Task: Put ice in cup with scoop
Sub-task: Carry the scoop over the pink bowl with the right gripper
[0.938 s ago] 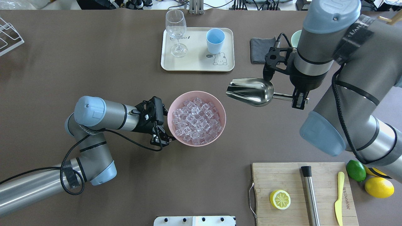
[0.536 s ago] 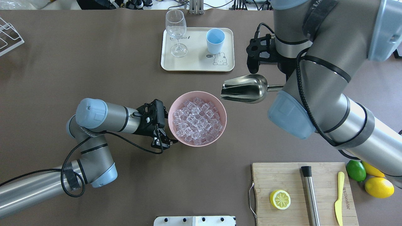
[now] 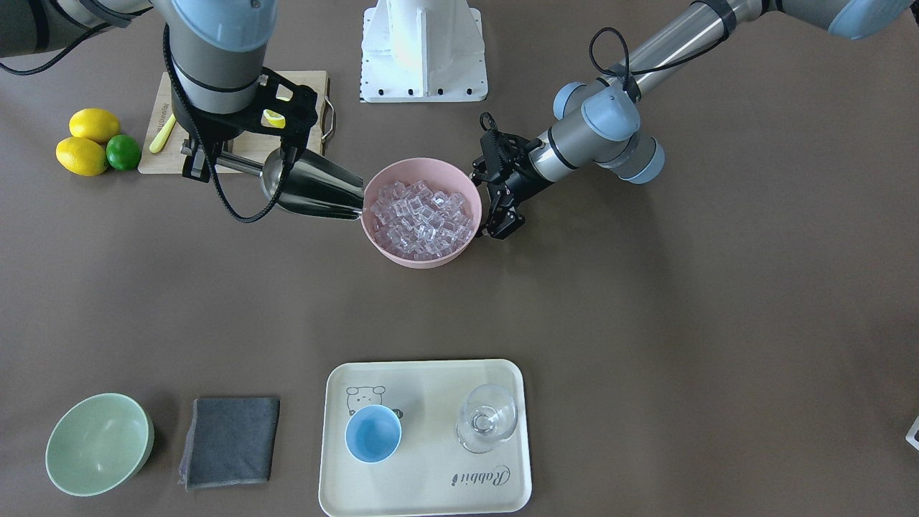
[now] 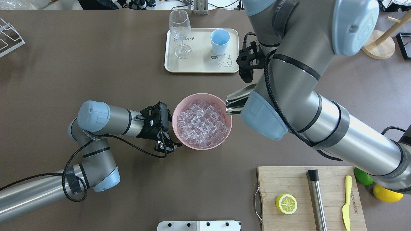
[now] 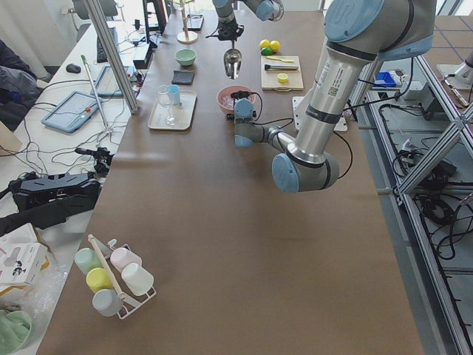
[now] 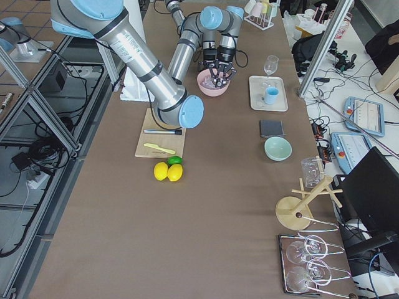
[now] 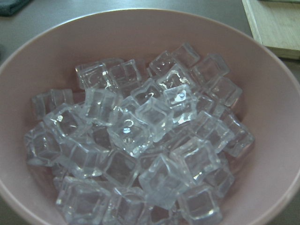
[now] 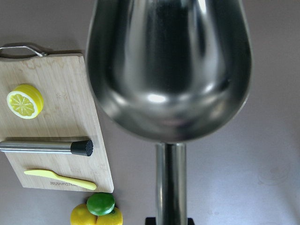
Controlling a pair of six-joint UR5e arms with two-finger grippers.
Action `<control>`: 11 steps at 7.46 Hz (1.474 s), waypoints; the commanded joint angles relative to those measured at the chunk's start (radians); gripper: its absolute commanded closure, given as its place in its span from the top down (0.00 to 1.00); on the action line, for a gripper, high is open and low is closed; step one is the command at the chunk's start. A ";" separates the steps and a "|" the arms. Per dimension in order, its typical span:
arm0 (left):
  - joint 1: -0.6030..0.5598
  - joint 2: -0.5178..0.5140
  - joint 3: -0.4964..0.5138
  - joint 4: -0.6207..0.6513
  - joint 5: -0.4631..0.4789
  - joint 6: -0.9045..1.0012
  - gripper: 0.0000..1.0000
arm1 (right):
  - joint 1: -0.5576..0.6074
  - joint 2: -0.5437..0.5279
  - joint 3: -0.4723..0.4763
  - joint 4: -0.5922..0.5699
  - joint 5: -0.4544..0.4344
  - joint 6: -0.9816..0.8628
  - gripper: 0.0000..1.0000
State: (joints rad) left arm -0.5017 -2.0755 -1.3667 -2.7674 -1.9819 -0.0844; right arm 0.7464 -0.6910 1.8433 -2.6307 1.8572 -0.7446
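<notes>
Your scoop is moving to the pink bowl's two o'clock rim overhead, right gripper pinching its handle, mouth tilting down to dig ice.

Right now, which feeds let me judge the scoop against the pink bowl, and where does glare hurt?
Front-facing view: even light, sharp, with the mouth of the scoop clear beside the rim of the pink bowl. Overhead view: sharp, but the right arm hides all but the scoop mouth. Right wrist view: bright reflections streak the steel. Left wrist view: glints on the ice, cubes distinct.
</notes>
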 commanded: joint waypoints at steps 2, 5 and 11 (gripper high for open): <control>0.002 0.002 0.000 -0.001 0.000 0.000 0.98 | -0.074 0.063 -0.105 -0.006 -0.064 0.010 0.00; 0.003 0.002 0.000 -0.001 0.000 0.000 0.98 | -0.079 0.068 -0.142 -0.008 -0.104 0.033 0.00; 0.006 0.000 0.000 0.000 0.000 0.000 0.98 | -0.145 0.100 -0.223 -0.006 -0.115 0.134 0.00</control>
State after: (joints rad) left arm -0.4957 -2.0755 -1.3668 -2.7681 -1.9819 -0.0844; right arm 0.6151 -0.6017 1.6446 -2.6413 1.7438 -0.6185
